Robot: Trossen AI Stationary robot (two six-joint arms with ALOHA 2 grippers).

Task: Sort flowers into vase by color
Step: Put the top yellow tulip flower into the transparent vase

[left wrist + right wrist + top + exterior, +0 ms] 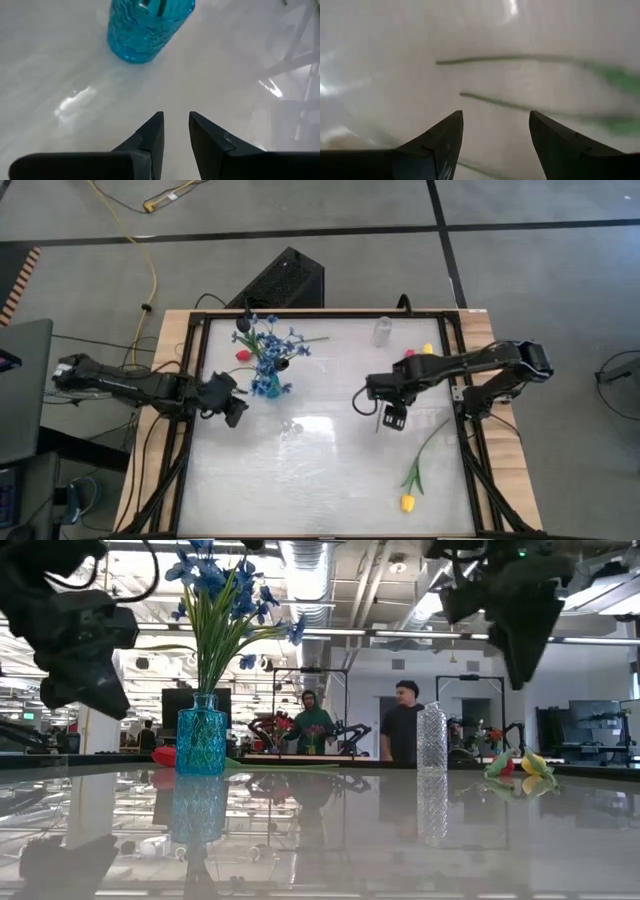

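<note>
A blue glass vase (266,386) (201,740) stands on the table with blue sprays (268,340) in it. A red tulip (242,355) lies beside it. A clear vase (382,330) (431,738) stands near the far edge, and a red and a yellow tulip (419,350) (520,765) lie to its right. Another yellow tulip (408,502) lies near the near right corner. My left gripper (236,408) (176,122) hovers left of the blue vase (147,27), narrowly open and empty. My right gripper (393,418) (496,120) is partly open above thin green stems (510,59).
The dark metal frame (465,430) rims the glossy white table. A small reflection shows near the middle. People stand in the room beyond the far edge (405,720). Bare tabletop spreads across the near half between the arms.
</note>
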